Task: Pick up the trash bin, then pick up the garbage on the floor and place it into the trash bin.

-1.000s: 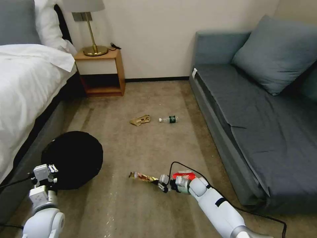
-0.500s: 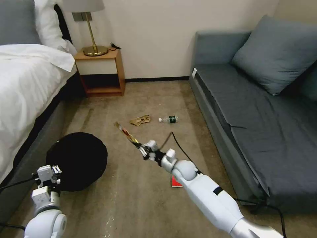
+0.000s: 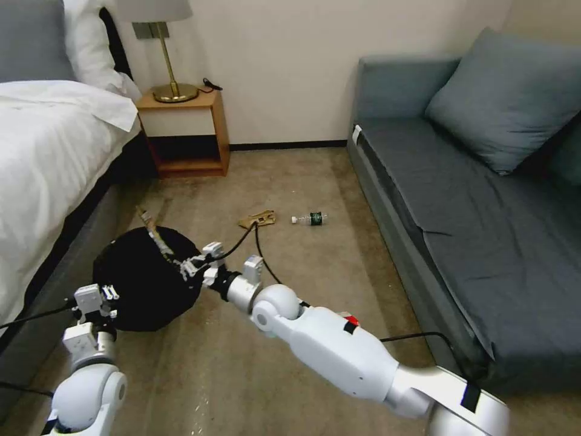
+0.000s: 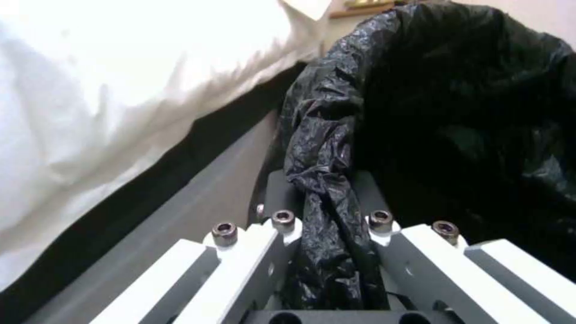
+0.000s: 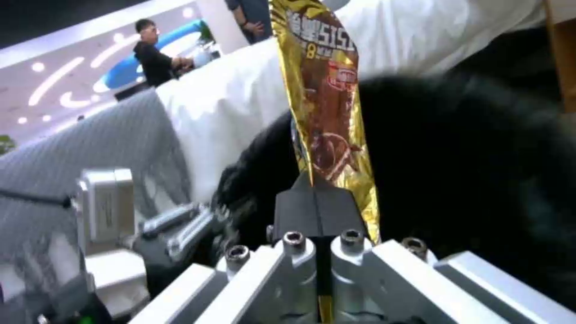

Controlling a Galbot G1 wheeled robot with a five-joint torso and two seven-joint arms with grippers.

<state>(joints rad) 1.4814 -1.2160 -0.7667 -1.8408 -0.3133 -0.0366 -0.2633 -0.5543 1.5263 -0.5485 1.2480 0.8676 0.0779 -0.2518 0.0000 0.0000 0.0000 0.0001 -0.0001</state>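
The trash bin point(image 3: 142, 281), lined with a crinkly black bag point(image 4: 480, 112), is held beside the bed. My left gripper point(image 3: 95, 301) is shut on its near rim, the bag pinched between the fingers point(image 4: 327, 198). My right gripper point(image 3: 184, 266) is over the bin's right side, shut on the gold-brown candy bar wrapper point(image 3: 151, 233), which sticks up over the bin's opening point(image 5: 324, 90). More garbage lies on the carpet: a crumpled tan paper wrapper point(image 3: 257, 219) and a small clear bottle point(image 3: 310, 218). A red snack bag point(image 3: 350, 317) peeks out behind my right arm.
The bed point(image 3: 48, 151) runs along the left, close to the bin. A wooden nightstand point(image 3: 184, 130) with a brass lamp stands at the back wall. A grey sofa point(image 3: 472, 200) lines the right side. A black cable point(image 3: 260, 242) loops off my right wrist.
My right arm has lifted the candy bar wrapper off the floor and swung it left, from mid-carpet to over the bin. The bin has shifted slightly right.
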